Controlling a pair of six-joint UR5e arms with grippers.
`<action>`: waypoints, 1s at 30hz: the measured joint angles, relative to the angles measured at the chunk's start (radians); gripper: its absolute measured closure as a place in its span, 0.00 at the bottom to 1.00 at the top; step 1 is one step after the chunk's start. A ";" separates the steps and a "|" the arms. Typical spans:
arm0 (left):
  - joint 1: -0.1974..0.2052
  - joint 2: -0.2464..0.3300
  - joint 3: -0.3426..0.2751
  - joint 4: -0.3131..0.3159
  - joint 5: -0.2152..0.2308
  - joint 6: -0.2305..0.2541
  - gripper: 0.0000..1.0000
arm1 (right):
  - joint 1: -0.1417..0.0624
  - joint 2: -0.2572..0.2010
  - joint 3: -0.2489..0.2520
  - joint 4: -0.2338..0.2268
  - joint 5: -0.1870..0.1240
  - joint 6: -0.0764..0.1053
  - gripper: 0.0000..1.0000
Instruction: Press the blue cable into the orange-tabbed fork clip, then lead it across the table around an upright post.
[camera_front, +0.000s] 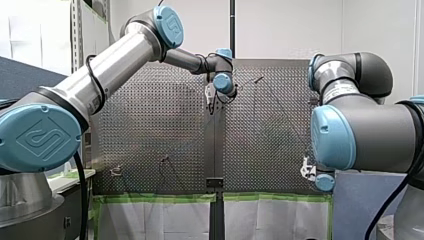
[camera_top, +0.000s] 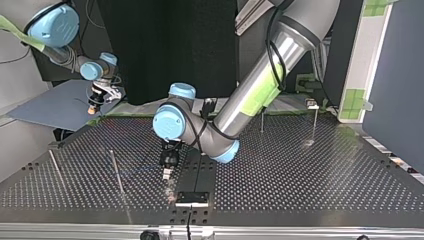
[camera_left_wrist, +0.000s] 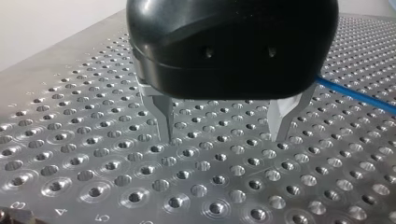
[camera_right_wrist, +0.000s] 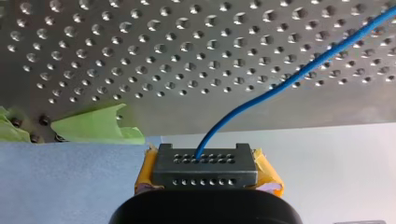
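Observation:
My left gripper hangs just above the perforated table, its metal fingers open with nothing between them. The blue cable runs along the plate beside and behind it. In the top view this gripper is near the table's middle. My right gripper, with yellow pads, is shut on a dark grey end block off the table's edge. The blue cable leaves that block and runs out over the plate. I cannot make out the orange-tabbed clip in any view.
Thin upright posts stand on the plate: two at the top view's left and two at its back right. A black plate sits at the near edge. Green tape marks the table's border.

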 joint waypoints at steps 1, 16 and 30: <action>0.000 0.000 0.000 0.000 -0.002 0.000 0.00 | 0.000 0.007 -0.007 0.000 0.001 0.000 1.00; 0.000 0.000 0.001 -0.004 -0.024 0.001 0.00 | 0.000 0.143 -0.117 0.001 0.040 -0.005 1.00; 0.000 0.000 0.001 -0.006 -0.027 0.003 0.00 | -0.006 0.272 -0.120 -0.020 -0.024 -0.015 1.00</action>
